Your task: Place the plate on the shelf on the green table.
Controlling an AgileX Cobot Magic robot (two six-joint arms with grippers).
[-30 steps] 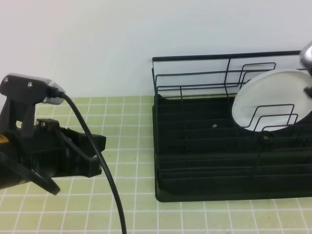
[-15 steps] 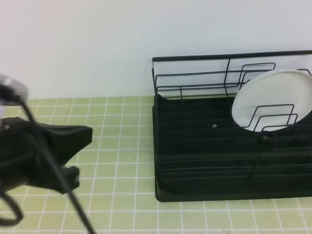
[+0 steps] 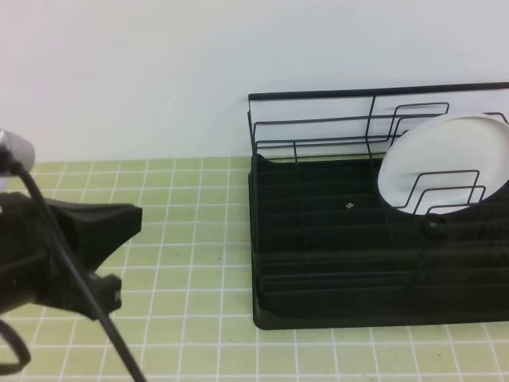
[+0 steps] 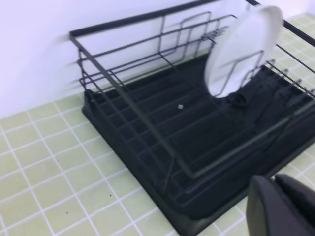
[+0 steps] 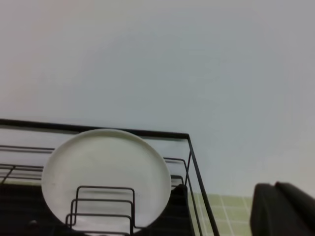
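- The plate point(image 3: 444, 163) stands on edge in the right end of the rack point(image 3: 334, 263), and we see it leaning back toward the wire back rail point(image 3: 374, 92), with low wire dividers point(image 3: 445, 191) crossing in front of its lower half.
- Far left in the high view, we have the left arm point(image 3: 48, 255) low over the green table point(image 3: 199, 239), its dark body blurred, a black cable point(image 3: 71, 278) trailing down across it.
- The left gripper point(image 4: 283, 206) shows in its own wrist view as a dark shape at the bottom right corner; its jaws are pressed together and nothing is between them.
- From that wrist view we look across the tiles to the rack's left front corner, and the plate point(image 4: 243, 51) sits upright at the far end, nothing touching it.
- In the middle of the rack's ribbed tray we spot a small pale speck point(image 3: 350, 206).
- On the right, the right gripper point(image 5: 283, 209) appears only in its wrist view, a dark shape at the bottom right, closed up and holding nothing.
- That view faces the plate point(image 5: 106, 179) from in front, well apart from the gripper, with the pale wall point(image 5: 157, 59) behind.
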